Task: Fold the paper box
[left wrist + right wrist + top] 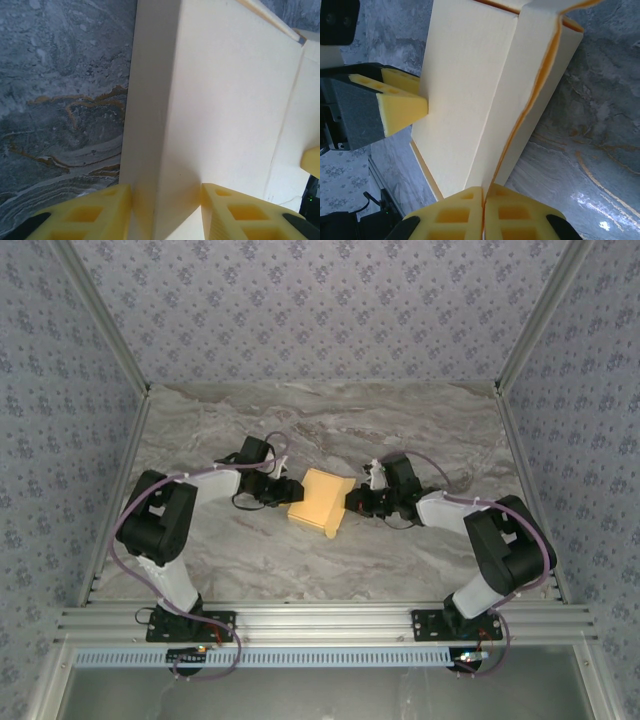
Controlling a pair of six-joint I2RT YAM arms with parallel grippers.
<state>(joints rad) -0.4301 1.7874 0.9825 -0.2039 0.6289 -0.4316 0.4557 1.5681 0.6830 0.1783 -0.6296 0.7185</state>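
The paper box [318, 502] is lying partly formed near the middle of the marbled desk [330, 425], between the two arms. Its pale yellow panels are creased, and one long wall is standing up off the surface. The left gripper [278, 490] is part open around the box's left side. Its fingers [107, 212] are sitting at a middling gap astride a folded wall of card. The right gripper [357, 502] is taking the opposite side, and its fingers [452, 212] are pressing almost together on a thin flap edge where an orange inner face is showing.

The card is looking thin and light. It is probably stiff across a flat panel but springy at the creases, easy to dent, and likely to skid on the smooth desk. Holding it close to a fold line or at a flap's edge seems wiser than squeezing mid-panel.
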